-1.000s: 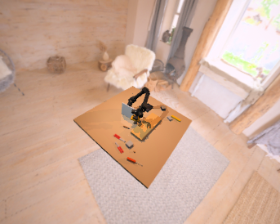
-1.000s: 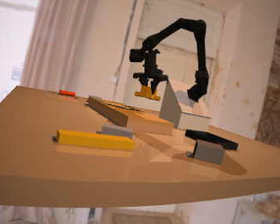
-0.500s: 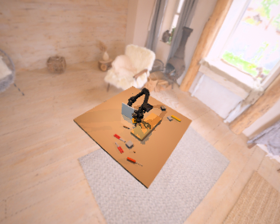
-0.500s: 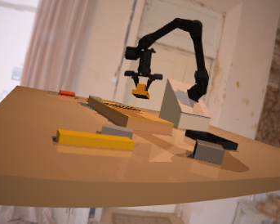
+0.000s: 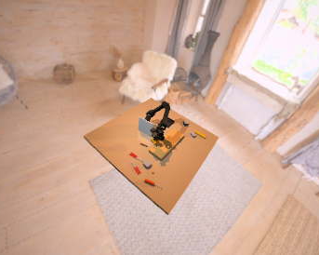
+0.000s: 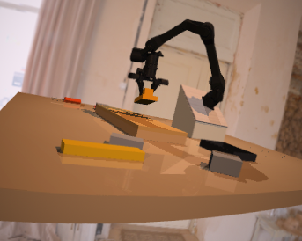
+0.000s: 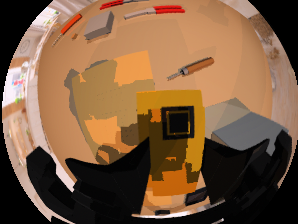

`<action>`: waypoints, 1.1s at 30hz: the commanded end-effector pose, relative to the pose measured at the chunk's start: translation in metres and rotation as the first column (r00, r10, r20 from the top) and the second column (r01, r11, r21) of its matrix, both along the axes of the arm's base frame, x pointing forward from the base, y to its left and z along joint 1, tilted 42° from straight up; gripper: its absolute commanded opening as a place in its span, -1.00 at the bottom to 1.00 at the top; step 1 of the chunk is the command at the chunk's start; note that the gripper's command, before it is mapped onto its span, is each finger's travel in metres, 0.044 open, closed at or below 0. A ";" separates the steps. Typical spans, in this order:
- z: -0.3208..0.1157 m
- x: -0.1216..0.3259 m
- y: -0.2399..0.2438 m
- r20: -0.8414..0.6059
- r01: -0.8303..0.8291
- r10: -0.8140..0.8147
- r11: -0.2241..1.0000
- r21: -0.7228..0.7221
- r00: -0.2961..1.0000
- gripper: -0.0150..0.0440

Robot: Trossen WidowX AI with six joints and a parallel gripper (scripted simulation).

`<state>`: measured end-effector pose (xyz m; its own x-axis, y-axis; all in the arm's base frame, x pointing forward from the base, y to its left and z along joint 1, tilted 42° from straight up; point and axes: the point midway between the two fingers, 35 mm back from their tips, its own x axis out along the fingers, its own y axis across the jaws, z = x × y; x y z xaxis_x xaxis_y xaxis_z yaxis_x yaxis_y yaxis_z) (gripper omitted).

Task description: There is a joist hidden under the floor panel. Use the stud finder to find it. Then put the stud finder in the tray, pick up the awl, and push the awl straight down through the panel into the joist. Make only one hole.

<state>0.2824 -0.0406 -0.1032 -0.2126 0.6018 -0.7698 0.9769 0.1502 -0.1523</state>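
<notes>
My gripper (image 5: 157, 138) (image 6: 147, 91) (image 7: 172, 139) is shut on the yellow-orange stud finder (image 6: 145, 98) (image 7: 170, 100), whose dark square screen faces the wrist camera. It holds the stud finder in the air above the floor panel (image 5: 161, 154) (image 6: 162, 135) (image 7: 132, 67), near its side toward the grey sloped block. The awl (image 5: 143, 144) (image 7: 199, 66), with a brown handle and a thin metal shaft, lies on the table beside the panel. The black tray (image 6: 228, 149) (image 5: 168, 122) lies near the arm's base. The joist is hidden from view.
The grey sloped block (image 5: 145, 125) (image 6: 182, 114) (image 7: 250, 131) stands beside the panel. A yellow bar (image 5: 200, 135) (image 6: 102, 150), a grey block (image 6: 127, 141) and a grey box (image 6: 225, 164) lie on the table. Red-handled tools and another grey block (image 5: 147, 165) (image 7: 99, 25) lie past the awl.
</notes>
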 end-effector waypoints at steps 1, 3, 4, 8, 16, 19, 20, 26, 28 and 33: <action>-0.001 0.013 -0.007 0.115 -0.076 0.073 0.997 0.022 0.991 -0.49; -0.003 0.017 -0.008 0.170 -0.124 0.117 0.992 0.031 0.978 -0.49; -0.003 0.019 -0.009 0.198 -0.149 0.139 0.988 0.034 0.970 -0.49; -0.007 0.027 -0.012 0.307 -0.245 0.222 0.969 0.038 0.925 -0.49; -0.013 0.044 -0.018 0.511 -0.429 0.368 0.904 0.001 0.777 -0.49; -0.015 0.050 -0.021 0.579 -0.490 0.414 0.871 -0.028 0.703 -0.49; -0.016 0.052 -0.022 0.600 -0.510 0.428 0.859 -0.039 0.676 -0.49; -0.020 0.064 -0.027 0.708 -0.613 0.502 0.781 -0.123 0.497 -0.49; -0.021 0.067 -0.029 0.736 -0.640 0.521 0.752 -0.157 0.432 -0.49; -0.025 0.077 -0.033 0.789 -0.695 0.559 0.674 -0.251 0.257 -0.49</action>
